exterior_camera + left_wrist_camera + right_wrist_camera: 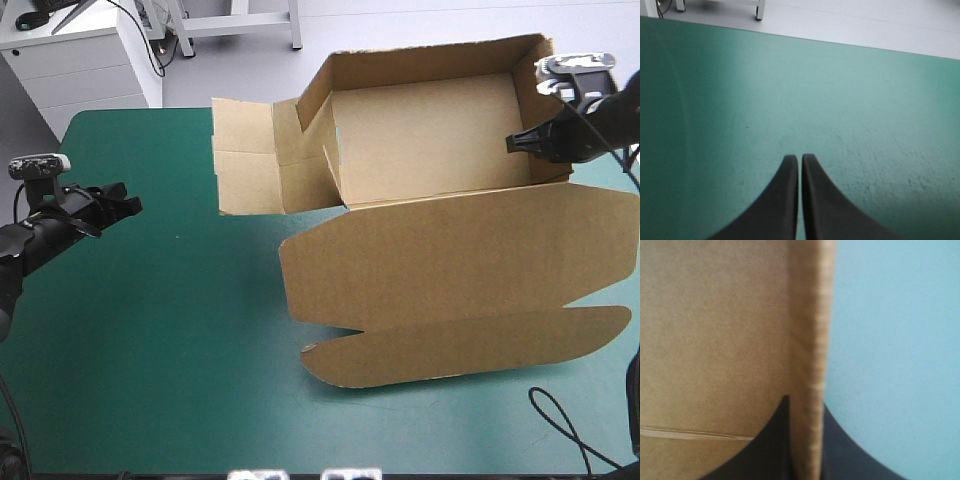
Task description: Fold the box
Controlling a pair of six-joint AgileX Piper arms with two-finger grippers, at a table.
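Toward the far right of the teal-green cover (150,350) the brown box (440,150) sat half formed, walls up, lid (460,290) flat toward the near edge, long axis running left to right. Right gripper (514,143) was clamped on the box's right-hand wall (810,340), board between its black fingers (765,450); left gripper (128,202), closed on nothing over bare cover, stood well apart, though the unraised left flaps (250,155) lay on its side. No brand, label or legible writing on the board.
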